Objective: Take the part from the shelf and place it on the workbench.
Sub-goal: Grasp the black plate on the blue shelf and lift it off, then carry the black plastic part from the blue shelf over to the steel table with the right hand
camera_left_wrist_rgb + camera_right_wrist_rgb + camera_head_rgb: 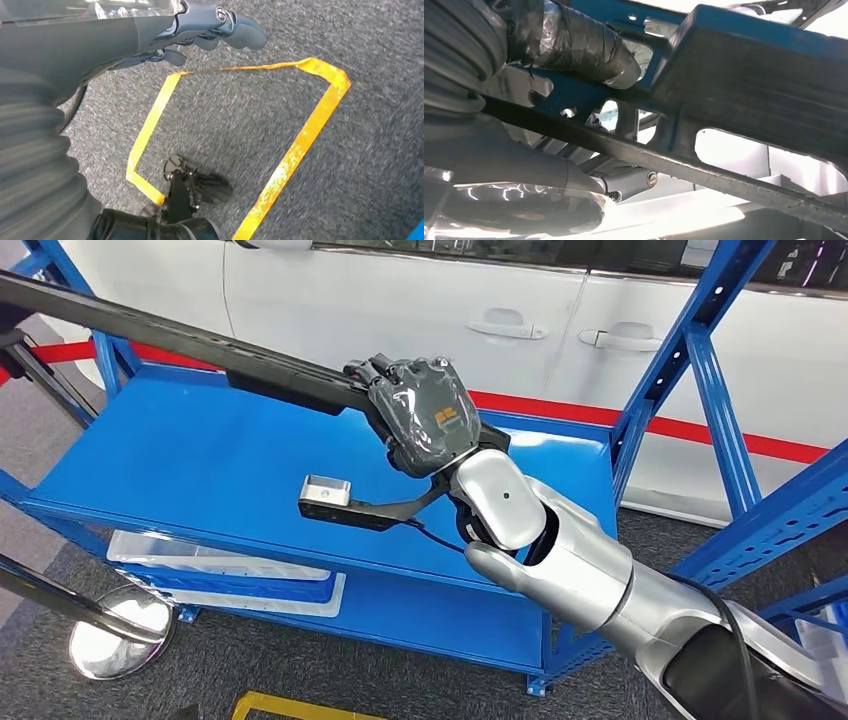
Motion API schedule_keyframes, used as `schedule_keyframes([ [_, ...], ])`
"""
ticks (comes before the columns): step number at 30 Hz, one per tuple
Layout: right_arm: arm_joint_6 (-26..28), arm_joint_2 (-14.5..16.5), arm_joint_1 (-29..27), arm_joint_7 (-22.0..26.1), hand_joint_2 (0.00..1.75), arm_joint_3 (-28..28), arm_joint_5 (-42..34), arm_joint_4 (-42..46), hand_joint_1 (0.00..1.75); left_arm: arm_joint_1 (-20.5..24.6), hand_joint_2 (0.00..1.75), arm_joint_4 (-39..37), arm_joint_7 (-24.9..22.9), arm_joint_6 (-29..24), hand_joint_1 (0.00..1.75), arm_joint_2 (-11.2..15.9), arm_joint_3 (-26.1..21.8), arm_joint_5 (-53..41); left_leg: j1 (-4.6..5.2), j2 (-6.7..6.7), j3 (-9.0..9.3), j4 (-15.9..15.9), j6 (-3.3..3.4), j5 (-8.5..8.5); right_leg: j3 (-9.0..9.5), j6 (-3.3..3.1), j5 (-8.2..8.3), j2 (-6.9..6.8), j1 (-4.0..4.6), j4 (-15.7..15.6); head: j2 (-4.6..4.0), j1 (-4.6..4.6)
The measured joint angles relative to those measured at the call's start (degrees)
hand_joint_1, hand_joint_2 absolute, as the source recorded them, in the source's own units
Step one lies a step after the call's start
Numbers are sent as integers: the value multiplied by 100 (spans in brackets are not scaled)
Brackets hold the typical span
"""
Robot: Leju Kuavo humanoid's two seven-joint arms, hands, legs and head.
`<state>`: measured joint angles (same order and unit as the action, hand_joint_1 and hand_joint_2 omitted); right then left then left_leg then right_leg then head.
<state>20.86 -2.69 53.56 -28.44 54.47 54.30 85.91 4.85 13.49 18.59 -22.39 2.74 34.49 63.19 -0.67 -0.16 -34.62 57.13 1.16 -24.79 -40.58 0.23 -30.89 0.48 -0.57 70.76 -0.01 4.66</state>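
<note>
The right hand was closed around the part, a long black bar, gripping it at the end nearest the robot; in the right wrist view the darker thumb lay across the part and the fingers curled around its other side. From the grip the part ran away from the hand toward the far left, above the blue shelf and not resting on its deck. A small silver bracket on a dark arm projected below the hand, toward the shelf's near edge. The deck beneath the hand and the part was bare blue surface. To the right of the hand stood a blue upright with diagonal bracing, near the forearm. Beyond the hand, a white car body behind a red barrier belt closed off the far side. Below the shelf's near edge lay a white tray on the lower level, and a chromed stand base sat on the grey carpet to the lower left of the hand. The left hand hung over the carpet, fingers extended and holding nothing, above a square of yellow floor tape.
</note>
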Motion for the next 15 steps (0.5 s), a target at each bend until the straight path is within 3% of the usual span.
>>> schedule_keyframes([
  [1, -18, -1, 0, 14, 175, 0, -10, 6, 175, 1, 175, 0, -14, -5, 0, 3, -3, 7, 1, 0, -7, 10, 13, 1, -121, 10, -112, -1, -3, 318, 0, -9],
  [2, -34, -1, -6, 17, 175, 0, -14, 8, 175, -1, 175, 0, -21, -9, 0, 5, -6, 15, 2, -3, -10, 25, 10, 0, -109, 10, -65, -2, -5, 353, 0, -12],
  [4, -45, -2, -1, 18, 175, 0, -14, 19, 175, -2, 175, 0, -25, -9, 0, 5, -7, 22, 2, -13, -21, 66, -9, -13, 266, -21, 263, -2, -3, -343, -1, -15],
  [6, -49, 4, 14, 21, 175, 0, -14, 45, 175, 5, 175, 0, -26, -9, 0, 5, -9, 24, 25, -22, -69, 129, -56, -21, 545, -66, 417, 3, 10, -900, -1, -14],
  [10, -87, 10, 24, 86, 175, 1, -98, 76, 175, -2, 175, -6, -35, -66, 0, 12, -20, 62, 26, -25, -149, 165, -182, -20, 560, -183, 490, 5, 13, -1041, 0, -9],
  [12, -137, 22, 30, 128, 175, 3, -144, 99, 175, -2, 175, -11, -38, -96, 0, 16, -32, 90, 12, -18, -280, 492, -242, -291, 539, -250, 544, -15, -14, -1079, 0, 16],
  [15, -265, 46, 36, 209, 175, 21, -299, 142, 175, 0, 175, -11, -40, -122, 0, 20, -55, 126, -10, -11, -645, 1511, -314, -849, 465, -287, 595, -32, 1, -1073, 0, 35],
])
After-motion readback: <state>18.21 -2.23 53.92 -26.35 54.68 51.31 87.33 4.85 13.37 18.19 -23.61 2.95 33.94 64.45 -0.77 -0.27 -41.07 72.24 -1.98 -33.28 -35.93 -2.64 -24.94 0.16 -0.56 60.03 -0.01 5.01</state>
